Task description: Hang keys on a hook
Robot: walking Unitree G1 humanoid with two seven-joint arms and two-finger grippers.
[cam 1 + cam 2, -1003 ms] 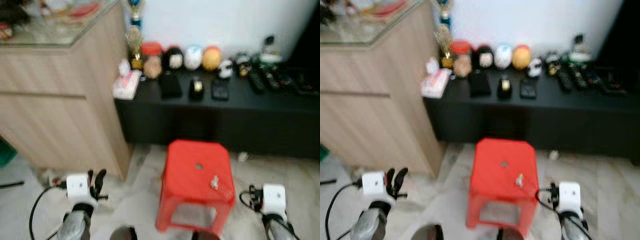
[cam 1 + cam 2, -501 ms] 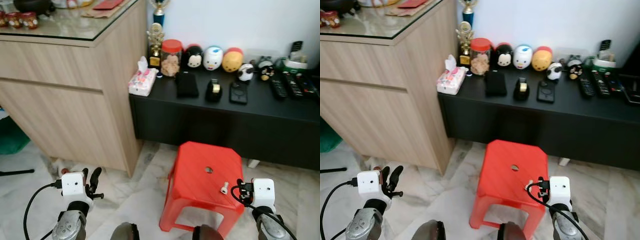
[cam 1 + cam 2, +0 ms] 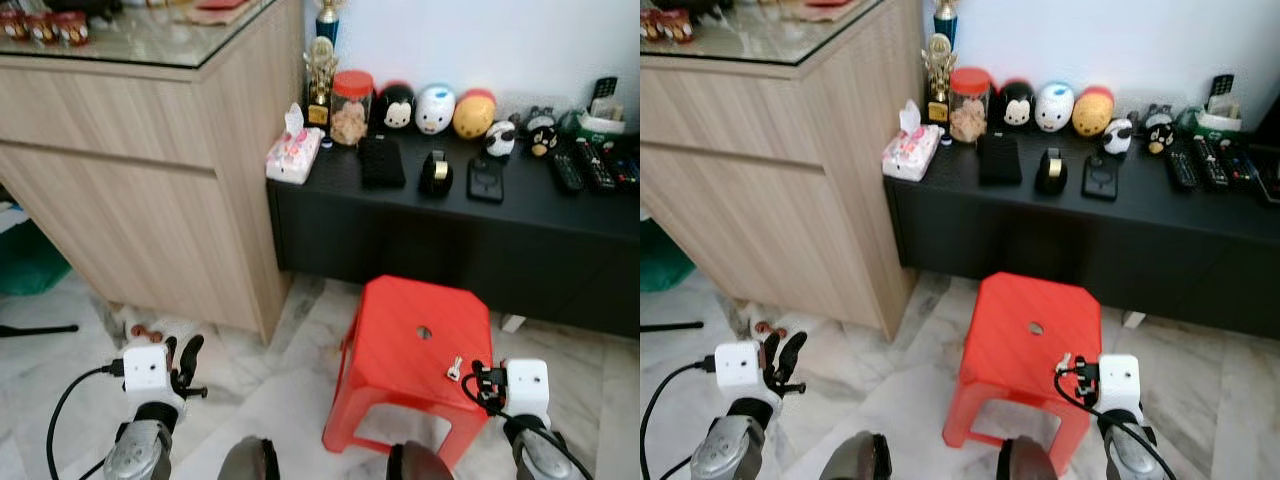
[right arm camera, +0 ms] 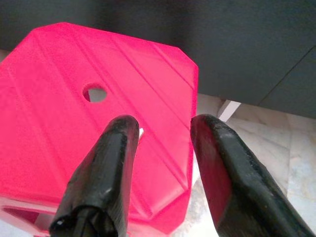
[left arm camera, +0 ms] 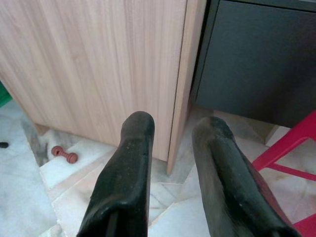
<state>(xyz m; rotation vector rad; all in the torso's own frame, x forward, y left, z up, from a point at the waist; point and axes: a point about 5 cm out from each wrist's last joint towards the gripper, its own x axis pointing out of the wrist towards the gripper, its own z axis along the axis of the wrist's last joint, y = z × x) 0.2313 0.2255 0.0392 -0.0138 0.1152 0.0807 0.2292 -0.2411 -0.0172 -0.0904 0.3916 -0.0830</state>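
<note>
On the stool: keys (image 3: 454, 368) lie on the red stool (image 3: 400, 350), near its right edge, past the round hole in the seat.
Right gripper (image 4: 163, 129): low at the stool's right side, fingers (image 4: 219, 163) spread apart and holding nothing; in the right wrist view a small pale bit of the keys (image 4: 141, 132) peeks out just beside the inner edge of one finger, so the keys sit right at the fingertips, not yet between them.
Left gripper (image 5: 173, 128): low on the robot's left, well apart from the stool, fingers (image 5: 131, 163) parted and empty, pointing at the corner where the wood cabinet meets the dark unit.
Floor: pale marble tiles; a small reddish dumbbell-shaped thing (image 5: 64, 154) lies near the cabinet's foot.
Cabinet (image 3: 150, 190): light wood with a glass top, standing left of the stool.
Tabletop (image 3: 520, 205): long black low unit behind the stool, along a white wall.
On the tabletop: tissue pack (image 3: 293, 155) at the left end, trophy (image 3: 320, 80), red-lidded jar (image 3: 351, 105), three round character figures (image 3: 435, 107), a dark wallet-like thing (image 3: 381, 162), remotes (image 3: 590, 165) at the right end.
</note>
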